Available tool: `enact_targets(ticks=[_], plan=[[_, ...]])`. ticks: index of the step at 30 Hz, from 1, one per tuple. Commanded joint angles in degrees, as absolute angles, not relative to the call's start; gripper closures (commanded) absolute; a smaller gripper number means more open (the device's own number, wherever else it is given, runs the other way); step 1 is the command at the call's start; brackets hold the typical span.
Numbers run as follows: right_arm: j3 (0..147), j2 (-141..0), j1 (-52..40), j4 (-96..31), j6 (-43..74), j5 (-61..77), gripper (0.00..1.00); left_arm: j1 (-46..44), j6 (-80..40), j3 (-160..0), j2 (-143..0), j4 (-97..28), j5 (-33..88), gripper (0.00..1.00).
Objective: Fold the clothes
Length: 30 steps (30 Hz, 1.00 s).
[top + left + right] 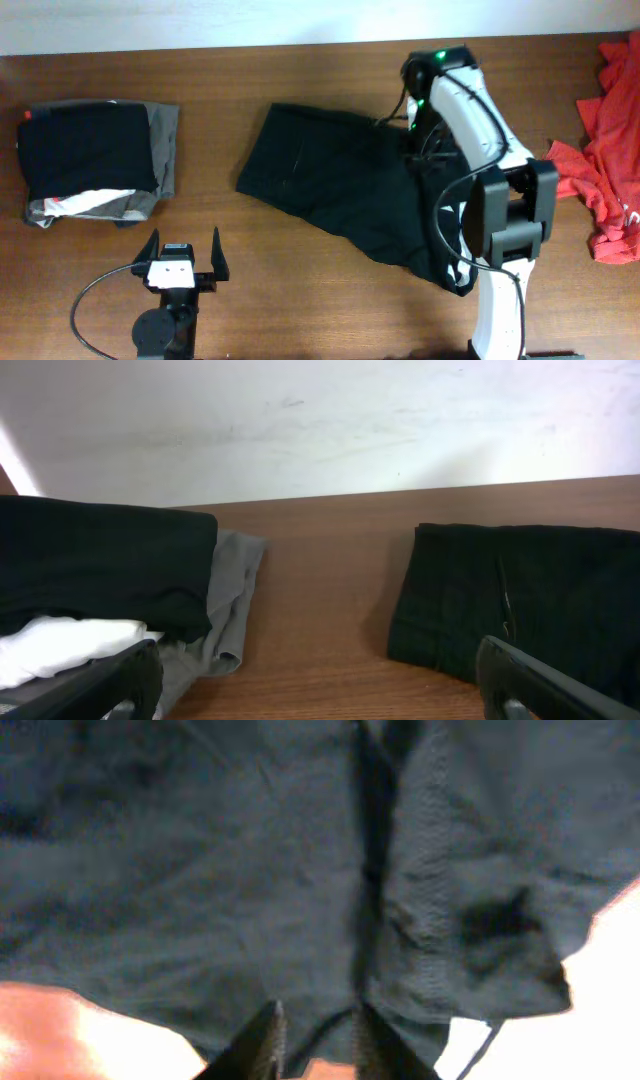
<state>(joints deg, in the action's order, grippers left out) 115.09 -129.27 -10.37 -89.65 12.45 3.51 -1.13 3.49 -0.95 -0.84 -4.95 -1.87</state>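
A large black garment [330,185] lies spread across the middle of the table, with one end under the right arm. My right gripper [413,135] is at its far right edge. In the right wrist view its fingers [315,1040] stand close together, above the black fabric [250,870], which fills that view. My left gripper [185,262] is open and empty near the table's front edge. In the left wrist view its fingers [320,695] frame bare table, with the black garment [520,610] ahead on the right.
A folded stack [95,160] of black, grey and white-striped clothes sits at the far left and also shows in the left wrist view [100,570]. Red-orange clothes [610,150] lie crumpled at the table's right edge. A white wall [320,420] runs behind the table.
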Motion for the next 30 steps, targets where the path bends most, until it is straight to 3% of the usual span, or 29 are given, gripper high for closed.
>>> enact_targets(ticks=[1,9,15,20,30], plan=[[108.77,-127.98,-10.90,-86.32,15.16,1.91,0.74,-1.34,4.19,-0.58,-0.40,-4.80,-1.04,0.01],[101.45,-127.96,-6.85,-83.02,18.59,-13.52,0.74,-1.34,4.19,-0.58,-0.40,-4.80,-1.04,0.01],[101.47,-127.96,-1.80,-77.03,18.06,-13.72,0.69,-1.34,4.19,-0.58,-0.40,-4.80,-1.04,0.01],[103.94,-127.94,0.95,-76.27,9.06,-3.73,0.69,-1.34,4.19,-0.58,-0.40,-4.80,-1.04,0.01],[117.25,-126.17,1.56,-86.80,7.31,8.40,0.62,-1.34,4.19,-0.58,-0.40,-4.80,-1.04,0.01]])
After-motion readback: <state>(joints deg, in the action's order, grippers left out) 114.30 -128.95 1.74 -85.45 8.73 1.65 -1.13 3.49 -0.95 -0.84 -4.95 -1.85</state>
